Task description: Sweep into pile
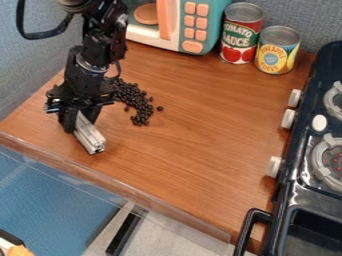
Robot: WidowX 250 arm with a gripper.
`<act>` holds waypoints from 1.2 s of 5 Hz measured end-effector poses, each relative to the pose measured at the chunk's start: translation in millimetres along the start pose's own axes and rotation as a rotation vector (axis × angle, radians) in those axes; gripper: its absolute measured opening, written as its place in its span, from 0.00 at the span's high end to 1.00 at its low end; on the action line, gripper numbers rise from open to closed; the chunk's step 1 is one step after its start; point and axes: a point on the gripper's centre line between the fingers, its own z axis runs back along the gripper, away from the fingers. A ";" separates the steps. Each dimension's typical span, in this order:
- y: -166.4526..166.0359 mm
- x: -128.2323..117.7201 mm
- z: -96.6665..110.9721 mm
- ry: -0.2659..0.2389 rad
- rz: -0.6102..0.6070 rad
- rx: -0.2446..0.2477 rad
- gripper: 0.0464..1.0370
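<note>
The brown wood-grain surface (207,145) spans the middle, with a clear strip (113,180) along its front edge. A grey-blue wall (40,70) stands behind it, and a blue floor covering (60,205) lies below at lower left, next to paler flooring. Along the right side is a black stove (292,192), cut off by the frame, with pale knobs, grey burner rings and a dark handle (247,235) at its lower end. The black arm (83,65) comes down from the upper left, its upper part cut off.

At the back, a teal toy microwave (172,42) with orange buttons is cropped at the top. Right of it stand two upright cans: the taller can (242,32) has a red and dark green label with large pale lettering and red fruit; the shorter can (277,50) has a yellow and blue label with lettering in a round emblem.

The claw (80,125) is closed around a silver bar (89,137), which slants toward the front edge; its upper end is hidden between the fingers. Small dark beans (139,106) lie in a loose, curved cluster just right of the claw, some partly behind the arm.
</note>
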 end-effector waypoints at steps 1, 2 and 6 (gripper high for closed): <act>7.9 5.1 -3.9 0.011 0.000 0.014 0.65; 14.9 6.0 -4.6 0.028 -0.020 0.014 0.65; 2.7 12.5 -23.8 -0.081 0.003 0.073 0.65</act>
